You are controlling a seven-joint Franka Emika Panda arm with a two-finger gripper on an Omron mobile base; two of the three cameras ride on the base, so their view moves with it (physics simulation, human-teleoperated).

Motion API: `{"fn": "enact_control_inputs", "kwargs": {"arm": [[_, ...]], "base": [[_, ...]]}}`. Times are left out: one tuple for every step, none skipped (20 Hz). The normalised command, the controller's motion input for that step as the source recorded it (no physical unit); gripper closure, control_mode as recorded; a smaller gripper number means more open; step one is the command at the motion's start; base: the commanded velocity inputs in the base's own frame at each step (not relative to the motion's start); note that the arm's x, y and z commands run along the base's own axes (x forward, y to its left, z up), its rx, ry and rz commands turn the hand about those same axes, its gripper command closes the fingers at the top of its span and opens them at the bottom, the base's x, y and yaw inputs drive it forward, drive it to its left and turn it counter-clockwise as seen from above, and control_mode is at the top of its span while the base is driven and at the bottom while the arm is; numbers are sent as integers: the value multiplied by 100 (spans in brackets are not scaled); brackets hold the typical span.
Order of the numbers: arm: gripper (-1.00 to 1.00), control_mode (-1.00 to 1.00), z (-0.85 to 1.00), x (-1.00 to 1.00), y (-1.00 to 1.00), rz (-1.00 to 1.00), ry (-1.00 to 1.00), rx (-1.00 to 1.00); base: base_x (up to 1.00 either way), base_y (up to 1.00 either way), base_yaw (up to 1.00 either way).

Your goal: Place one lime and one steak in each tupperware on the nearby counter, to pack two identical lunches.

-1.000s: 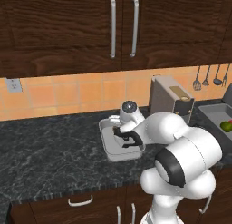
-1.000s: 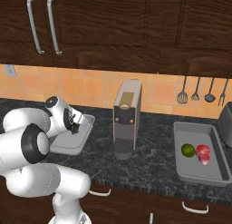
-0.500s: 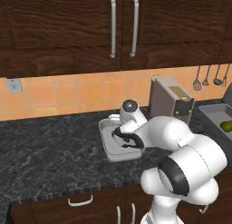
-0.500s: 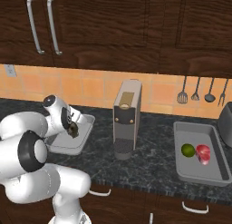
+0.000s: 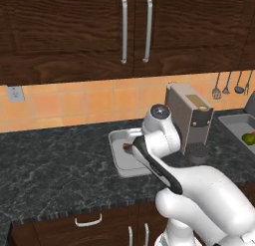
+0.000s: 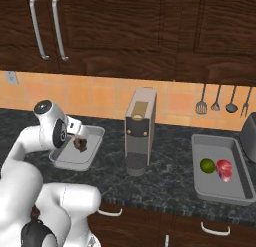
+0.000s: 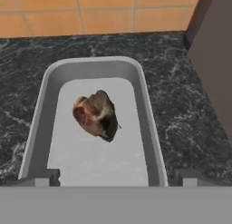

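Steak [image 7: 96, 114] lies mid-frame in the left tupperware [image 7: 147, 123] on the bench [image 7: 190, 105], jaws spread wide and empty above it, so next I'd expect a lime fetched.

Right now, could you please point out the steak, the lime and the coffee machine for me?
steak [image 7: 96, 114], hand view, middle of the meat.
lime [image 6: 207, 165], right base view, centre of the fruit.
coffee machine [image 6: 139, 132], right base view, its front face.

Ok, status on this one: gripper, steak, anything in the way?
Gripper open above near tupperware. Steak lying in it, released. No lime there. Nothing blocking.
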Motion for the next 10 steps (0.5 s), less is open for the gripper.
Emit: {"fn": "enact_control_inputs", "kwargs": {"arm": [[-100,-100,91,-79,0,21,35,-18],[-100,-100,89,-80,0,21,36,-18],[-100,-100,91,-77,0,20,42,-19],[-100,-100,84,-75,0,18,48,-19],[-100,-100,75,-75,0,16,49,-20],[-100,-100,60,-74,0,12,50,-20],[-100,-100,44,-91,-1,3,47,-17],[-100,-100,16,-100,-27,0,38,-11],[-100,-100,0,-100,-54,-1,22,0],[-100,-100,0,-100,-79,-7,9,0]], "base": [[0,0,0],[0,0,0],[0,0,0],[0,0,0],[0,0,0],[0,0,0],[0,0,0],[0,0,0],[0,0,0],[0,0,0]]}}
